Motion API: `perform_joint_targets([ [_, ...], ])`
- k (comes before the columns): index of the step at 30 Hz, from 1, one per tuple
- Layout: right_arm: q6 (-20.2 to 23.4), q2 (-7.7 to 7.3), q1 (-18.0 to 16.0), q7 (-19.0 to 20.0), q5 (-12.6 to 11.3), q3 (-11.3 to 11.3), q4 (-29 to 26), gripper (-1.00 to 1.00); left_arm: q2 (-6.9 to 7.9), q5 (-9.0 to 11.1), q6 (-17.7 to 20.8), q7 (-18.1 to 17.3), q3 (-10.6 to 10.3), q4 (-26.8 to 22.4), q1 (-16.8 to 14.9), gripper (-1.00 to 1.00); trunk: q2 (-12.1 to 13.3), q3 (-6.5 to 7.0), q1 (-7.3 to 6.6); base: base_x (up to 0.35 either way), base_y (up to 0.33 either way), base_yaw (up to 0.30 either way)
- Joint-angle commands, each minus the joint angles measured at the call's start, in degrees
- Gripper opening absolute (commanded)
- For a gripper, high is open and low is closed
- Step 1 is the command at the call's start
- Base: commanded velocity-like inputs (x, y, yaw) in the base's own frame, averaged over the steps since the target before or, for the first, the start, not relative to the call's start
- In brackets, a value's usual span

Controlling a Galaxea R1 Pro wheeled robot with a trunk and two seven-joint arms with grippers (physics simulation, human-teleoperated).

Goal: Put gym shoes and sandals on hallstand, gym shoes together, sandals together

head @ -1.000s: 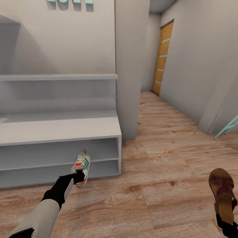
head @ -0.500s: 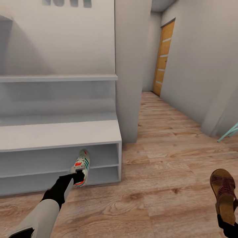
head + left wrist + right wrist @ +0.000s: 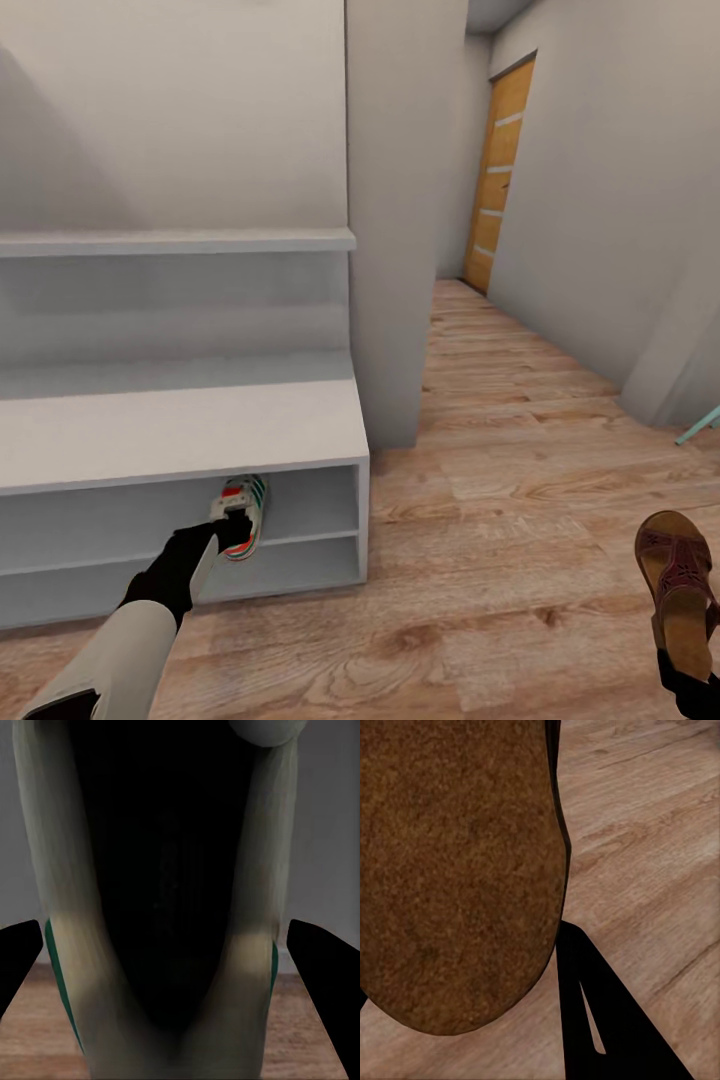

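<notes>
Gym shoe (image 3: 241, 515): cream-white sneaker with green side stripes and a red-orange tongue, gripped at its heel end by the left gripper (image 3: 236, 524). The toe is passed under the hallstand's top board, into the upper of the two open tiers, near the right end. Whether the sole rests on the shelf cannot be told. In the left wrist view the dark opening of the gym shoe (image 3: 172, 907) is seen between the two black fingers (image 3: 322, 960), which are clamped on it.

Sandal (image 3: 682, 585): dark brown, patterned upper, tan footbed, held at its heel end by the right gripper (image 3: 690, 688) at the lower right edge of the head view, above the corridor floor (image 3: 520, 520). In the right wrist view the brown sole of the sandal (image 3: 457, 870) is shown close up, one black finger (image 3: 607, 1020) alongside it.

Hallstand (image 3: 180, 425): pale grey low bench, two shelf tiers, a grey wall shelf (image 3: 175, 241) above.

Surroundings: grey pillar (image 3: 395, 220) just beside the bench; orange door (image 3: 497, 175) at the corridor's far end.
</notes>
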Motion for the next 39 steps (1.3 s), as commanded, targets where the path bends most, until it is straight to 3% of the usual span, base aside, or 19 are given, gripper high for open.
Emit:
perform_joint_targets([
  [1,0.1,0.03,-0.1,0.4,0.3,-0.2,0.0,-1.0,-0.04,-1.7,0.3,-0.2,0.3,1.4,0.0,-1.0,0.0,-0.06,0.02,0.029,0.0,0.0],
  [12,0.2,0.03,-0.1,0.4,0.3,-0.2,0.0,-1.0,-0.06,-1.7,0.3,-0.2,0.3,1.4,0.1,-1.0,0.0,-0.06,0.02,0.158,0.0,0.0],
  [39,0.2,0.03,-0.1,0.4,0.3,-0.2,0.0,-1.0,-0.04,-1.6,0.1,-0.2,0.3,0.9,0.4,-1.0,0.0,-0.06,0.02,0.036,0.0,0.0],
])
